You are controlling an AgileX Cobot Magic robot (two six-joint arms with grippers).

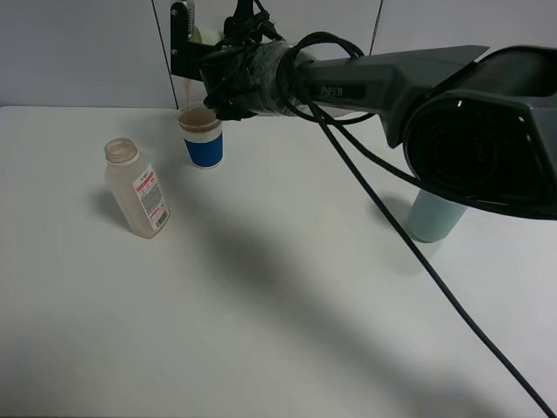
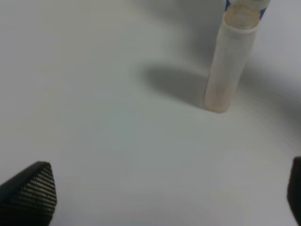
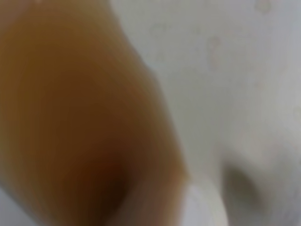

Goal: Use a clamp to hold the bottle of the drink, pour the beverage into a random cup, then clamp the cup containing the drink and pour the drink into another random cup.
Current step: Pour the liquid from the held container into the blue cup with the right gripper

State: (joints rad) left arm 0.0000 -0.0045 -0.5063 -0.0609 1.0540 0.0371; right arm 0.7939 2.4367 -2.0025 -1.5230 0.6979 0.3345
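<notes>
Above the blue-and-white cup (image 1: 203,138), shut jaws tip — seemingly — a pale cup (image 1: 205,37), brown stream falling.

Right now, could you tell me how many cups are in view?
3: the pale yellow-green cup tipped in the right gripper, the blue-and-white cup below it, the teal cup partly hidden behind the arm.

Plain white worktop (image 1: 261,331) filling most of the view, matte and evenly lit, soft diffuse shadows falling across it, pale grey panelled wall (image 1: 78,52) behind, thin dark vertical seams (image 1: 160,52) dividing the panels
</notes>
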